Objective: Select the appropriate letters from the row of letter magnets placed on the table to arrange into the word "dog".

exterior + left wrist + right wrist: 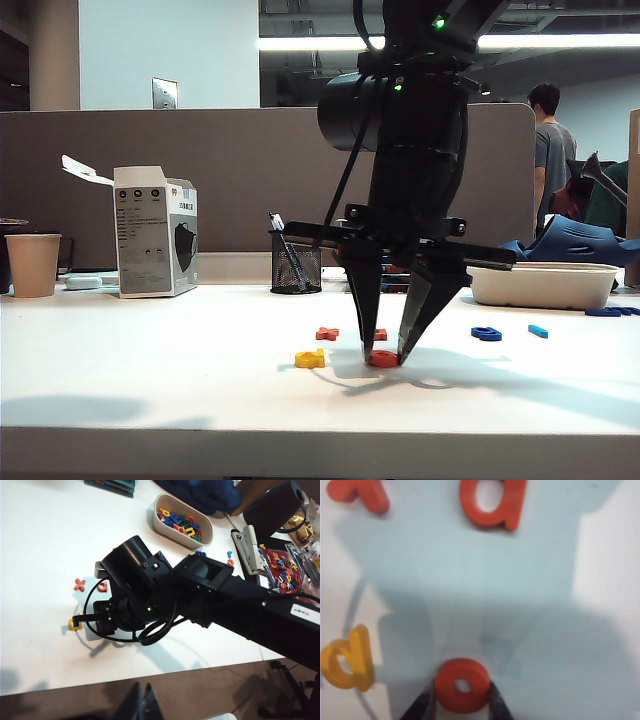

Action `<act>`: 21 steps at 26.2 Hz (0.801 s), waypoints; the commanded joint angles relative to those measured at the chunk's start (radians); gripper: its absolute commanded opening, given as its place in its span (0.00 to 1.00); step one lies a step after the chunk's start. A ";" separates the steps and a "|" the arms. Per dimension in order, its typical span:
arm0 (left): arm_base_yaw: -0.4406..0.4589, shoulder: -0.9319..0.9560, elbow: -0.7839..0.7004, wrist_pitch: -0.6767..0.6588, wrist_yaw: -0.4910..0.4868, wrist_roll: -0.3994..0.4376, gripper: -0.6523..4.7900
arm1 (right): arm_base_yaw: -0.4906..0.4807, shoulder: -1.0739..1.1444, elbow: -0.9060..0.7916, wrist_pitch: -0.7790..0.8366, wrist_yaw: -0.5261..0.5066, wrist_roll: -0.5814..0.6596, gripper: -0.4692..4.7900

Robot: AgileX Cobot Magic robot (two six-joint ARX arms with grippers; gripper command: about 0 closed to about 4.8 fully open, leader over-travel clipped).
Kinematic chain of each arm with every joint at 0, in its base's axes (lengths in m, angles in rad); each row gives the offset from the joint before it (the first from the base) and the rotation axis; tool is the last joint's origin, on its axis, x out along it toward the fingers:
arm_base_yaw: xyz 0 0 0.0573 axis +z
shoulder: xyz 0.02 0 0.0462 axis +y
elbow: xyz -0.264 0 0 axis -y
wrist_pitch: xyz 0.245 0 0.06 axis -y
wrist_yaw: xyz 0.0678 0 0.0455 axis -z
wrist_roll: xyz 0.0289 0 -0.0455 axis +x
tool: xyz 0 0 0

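1. The table (pixel 150 370) is wide and white, with clutter along its far edge: a paper cup (pixel 33 264), a white carton (pixel 156 231), a mesh pen pot (pixel 295 262) and a white tray (pixel 543 283). In the left wrist view the tray (pixel 152 513) holds a heap of spare coloured letters.
2. The right arm (pixel 418 130) comes down near the middle of the table, its black body hiding much of the scene behind it.
3. The right gripper (pixel 383 356) points straight down with its tips at the tabletop. Its jaws are partly closed, one finger (pixel 422 705) on each side of the red o (pixel 462 685), pressing its rim; the o lies flat on the table.
4. The left gripper is shut and holds nothing; its camera looks down on the right arm from high above.
5. The yellow d (pixel 310 358) lies just beside the o, apart from it, on the left in the exterior view.
6. Behind these lie a red cross-shaped letter (pixel 327 333) and another red letter (pixel 492 502) with a closed loop and a stem.
7. Well off to the right lie the dark blue g (pixel 487 333) and a thin light blue bar (pixel 538 331), near each other and short of the tray.
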 commanded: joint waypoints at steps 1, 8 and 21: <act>0.001 -0.002 0.003 0.002 -0.005 0.000 0.11 | 0.002 0.002 0.001 -0.010 0.001 0.004 0.35; 0.001 -0.002 0.003 0.002 -0.005 0.000 0.11 | 0.002 0.001 0.002 -0.009 0.002 0.004 0.52; 0.001 -0.002 0.002 0.002 -0.005 0.000 0.11 | 0.001 -0.002 0.002 -0.040 0.001 0.002 0.51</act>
